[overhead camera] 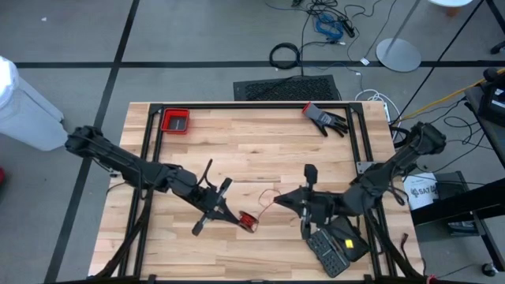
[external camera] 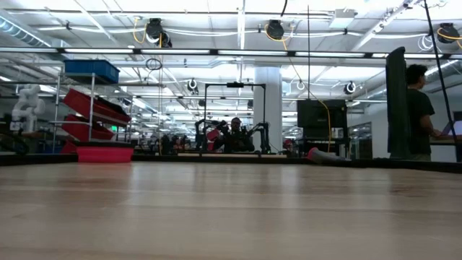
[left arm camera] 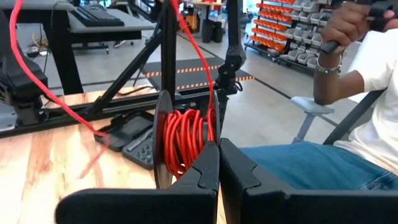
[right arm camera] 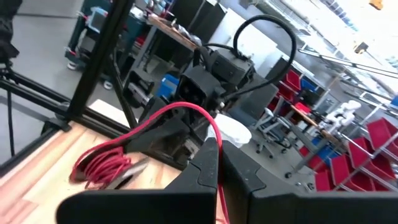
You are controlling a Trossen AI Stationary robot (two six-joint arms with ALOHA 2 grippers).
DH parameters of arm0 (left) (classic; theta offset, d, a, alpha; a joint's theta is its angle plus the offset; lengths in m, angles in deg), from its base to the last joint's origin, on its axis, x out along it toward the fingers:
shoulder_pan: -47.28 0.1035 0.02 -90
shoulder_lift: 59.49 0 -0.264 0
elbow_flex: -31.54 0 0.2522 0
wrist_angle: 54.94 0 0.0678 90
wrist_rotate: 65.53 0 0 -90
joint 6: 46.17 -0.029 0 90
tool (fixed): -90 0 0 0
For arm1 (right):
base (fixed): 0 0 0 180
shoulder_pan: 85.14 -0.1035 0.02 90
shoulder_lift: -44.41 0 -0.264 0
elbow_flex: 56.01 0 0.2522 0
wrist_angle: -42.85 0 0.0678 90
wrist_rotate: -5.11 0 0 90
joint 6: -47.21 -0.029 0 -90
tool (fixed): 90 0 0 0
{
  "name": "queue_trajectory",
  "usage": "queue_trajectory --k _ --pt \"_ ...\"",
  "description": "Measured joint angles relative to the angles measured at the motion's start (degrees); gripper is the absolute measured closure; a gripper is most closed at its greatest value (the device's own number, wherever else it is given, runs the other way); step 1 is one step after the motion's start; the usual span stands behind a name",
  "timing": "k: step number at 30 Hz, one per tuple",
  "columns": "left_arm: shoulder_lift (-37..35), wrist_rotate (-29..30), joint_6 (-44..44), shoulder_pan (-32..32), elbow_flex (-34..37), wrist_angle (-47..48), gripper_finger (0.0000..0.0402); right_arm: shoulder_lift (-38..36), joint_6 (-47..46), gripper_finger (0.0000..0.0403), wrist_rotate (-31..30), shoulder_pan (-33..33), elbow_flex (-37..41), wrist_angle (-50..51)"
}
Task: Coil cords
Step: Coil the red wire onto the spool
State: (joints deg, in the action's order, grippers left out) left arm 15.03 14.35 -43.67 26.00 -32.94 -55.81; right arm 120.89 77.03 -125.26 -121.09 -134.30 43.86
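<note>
We counted two arms over one wooden table, one red cord and one small spool that the cord was wound on. Elsewhere on the table we saw one red tray near the far left corner, one dark glove near the far right corner, and one open black case of small tools at the near right edge. The left gripper was raised well above the middle of the table, its fingers pressed together on the spool; in the left wrist view the red coils stood just past the closed fingertips, held between the spool's flat discs. From the spool the loose cord ran through the air to the right gripper, which was nearby on the spool's right. Its fingers were also together, and in the right wrist view the cord arched up from the coils and came down into the closed fingertips, so it was pinched there.
</note>
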Motion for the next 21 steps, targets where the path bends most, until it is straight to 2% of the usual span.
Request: queue_trajectory --k 7,21 --pt "2.0 -1.9 0.0 0.0 0.0 -4.1 0.0401 2.9 -0.1 0.0403 4.9 3.5 0.0 -3.2" --pt "3.5 -3.8 -0.3 -0.3 -2.4 -4.5 0.0401 8.2 -4.3 0.0403 16.7 10.7 0.0 -3.7"
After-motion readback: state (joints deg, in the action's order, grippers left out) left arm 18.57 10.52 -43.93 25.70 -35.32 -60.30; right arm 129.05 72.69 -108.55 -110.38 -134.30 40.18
